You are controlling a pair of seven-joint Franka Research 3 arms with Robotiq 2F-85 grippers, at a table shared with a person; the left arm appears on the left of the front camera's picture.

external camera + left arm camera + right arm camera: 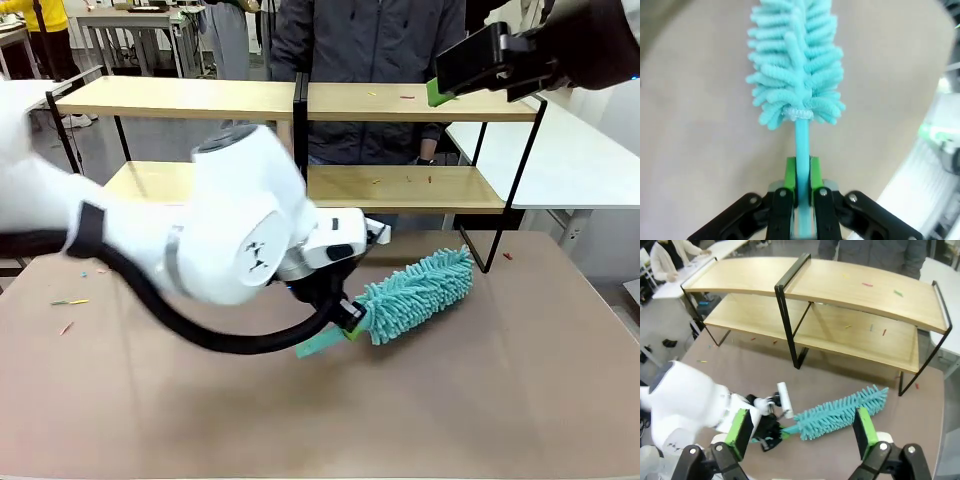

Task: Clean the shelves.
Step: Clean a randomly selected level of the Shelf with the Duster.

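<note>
The shelves [180,97] stand along the table's far side, two light-wood boards on a black frame, also seen from above [840,282]. Small coloured scraps [402,97] lie on both boards. A teal fluffy duster [420,290] is held above the brown table in front of the shelves. My left gripper [348,318] is shut on its thin teal handle; in the left wrist view the green pads [790,175] clamp the handle, with the duster head [795,55] pointing away. My right gripper [445,80] hovers high over the table in front of the shelves, its fingers wide open [802,430] and holding nothing.
A person in a dark jacket [370,40] stands behind the shelves. A few coloured scraps [70,301] lie on the table's left side, one more [505,256] near the rack's right foot. A white table [570,150] adjoins at the right.
</note>
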